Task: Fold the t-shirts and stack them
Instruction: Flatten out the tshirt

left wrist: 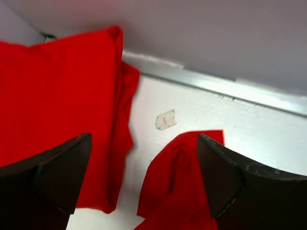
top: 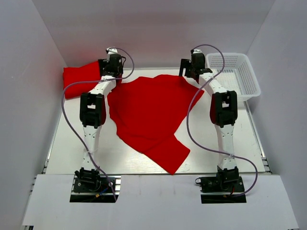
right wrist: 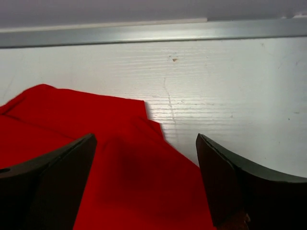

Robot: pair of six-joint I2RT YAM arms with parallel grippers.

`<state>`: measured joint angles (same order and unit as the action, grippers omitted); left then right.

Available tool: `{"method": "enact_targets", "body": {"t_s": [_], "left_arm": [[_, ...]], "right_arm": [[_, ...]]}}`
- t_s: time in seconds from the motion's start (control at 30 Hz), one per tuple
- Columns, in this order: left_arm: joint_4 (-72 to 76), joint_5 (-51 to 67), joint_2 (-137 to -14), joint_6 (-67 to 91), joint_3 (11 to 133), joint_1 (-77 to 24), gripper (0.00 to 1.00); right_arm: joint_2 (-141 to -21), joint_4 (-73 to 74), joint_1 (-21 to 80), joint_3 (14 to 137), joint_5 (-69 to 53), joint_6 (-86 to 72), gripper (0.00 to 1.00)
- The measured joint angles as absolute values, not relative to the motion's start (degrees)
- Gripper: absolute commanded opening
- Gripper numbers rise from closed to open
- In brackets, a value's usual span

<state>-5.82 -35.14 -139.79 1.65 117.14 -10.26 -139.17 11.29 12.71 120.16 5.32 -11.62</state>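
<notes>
While its far corners lie under the left gripper (left wrist: 144, 160) and right gripper (right wrist: 146, 155), both wide open and gripping nothing, the spread t-shirt (top: 148, 112) is laid flat between them. A folded t-shirt (top: 79, 79) is seen just left of the left gripper; a white mesh basket (top: 253, 80) is set right of the right gripper.

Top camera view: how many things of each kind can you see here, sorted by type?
Red t-shirts: 2 (folded t-shirt, spread t-shirt)
White basket: 1
Robot arms: 2 (left arm, right arm)
Total: 5
</notes>
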Motion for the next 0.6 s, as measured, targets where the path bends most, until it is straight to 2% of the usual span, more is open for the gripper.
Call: {"method": "enact_targets", "body": {"t_s": [0.17,0.3,0.47,0.6], "left_arm": [[-7.3,-32.0,-137.9,1.7,119.4,-10.0,1.00],[-10.8,-28.0,-132.0,2.5,118.3,-10.2,1.00],[-15.6,-18.1,-116.6,5.8,106.6,-11.4,1.00],[-15.3,-9.8,-102.5,10.6,89.6,-12.8,1.00]], "right_arm": [[-133.9,11.9,12.6,117.2,4.3,-11.5,0.90],[-122.9,13.3,12.6,109.8,2.7,-11.6,0.90],[-110.0,13.6,12.5,100.1,0.6,-11.7,0.90],[-108.3,15.1,12.4,95.7,-1.4,-11.8,0.90]]}}
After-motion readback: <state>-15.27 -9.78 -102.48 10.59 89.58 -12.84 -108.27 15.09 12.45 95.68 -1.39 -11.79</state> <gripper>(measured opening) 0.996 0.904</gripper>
